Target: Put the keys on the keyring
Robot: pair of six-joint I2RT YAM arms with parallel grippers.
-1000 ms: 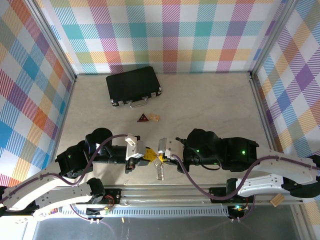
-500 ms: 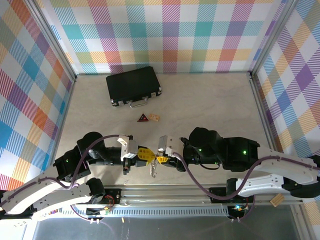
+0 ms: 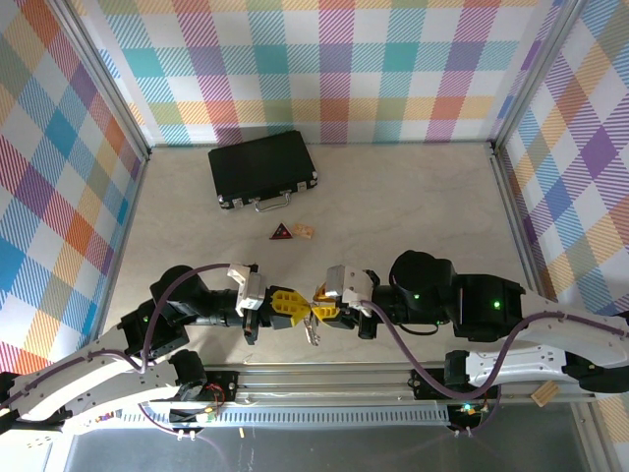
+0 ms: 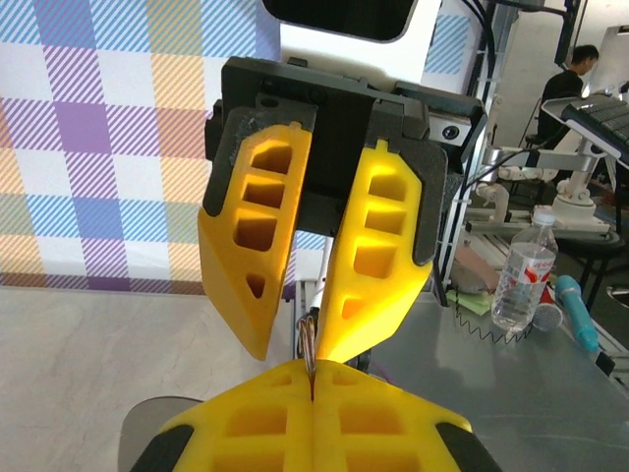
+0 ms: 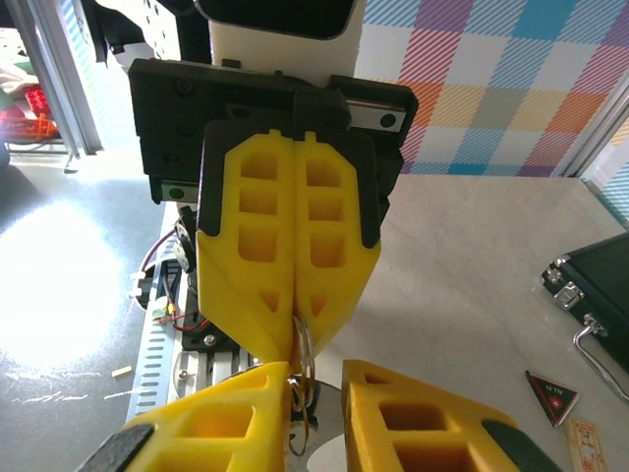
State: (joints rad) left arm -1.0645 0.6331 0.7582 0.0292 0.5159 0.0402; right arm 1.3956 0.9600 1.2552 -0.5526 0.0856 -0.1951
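- Plaid walls close in a pale table (image 3: 413, 216). The two arms meet tip to tip at 6 o'clock, right by the near rail.
- Left gripper (image 5: 295, 334): jaws pressed together on the top of the keyring (image 5: 311, 354), which hangs from their tips.
- Right gripper (image 4: 295, 349): jaws a little apart, one on each side of the ring's thin wire. I cannot tell whether either pad touches it.
- Step in hand, as I judge it: threading. One arm steadies the ring while the other works at it, so the job looks midway.
- Next move calls for a fine line-up, bringing a key's hole onto the ring's opening while the left grip stays firm. The thin wire could twist or slip.
- Keyring look: thin bright silver loop, seen nearly edge-on from both wrists.
- A small silver bit (image 3: 313, 336) dangles just below the tips, toward 6 o'clock. It is too small to say whether it is key or chain.
- Off-task: a black case (image 3: 261, 167) at 11 o'clock, and a red triangle (image 3: 282, 232) and a tan chip (image 3: 304, 231) near the middle, well apart from the grippers.
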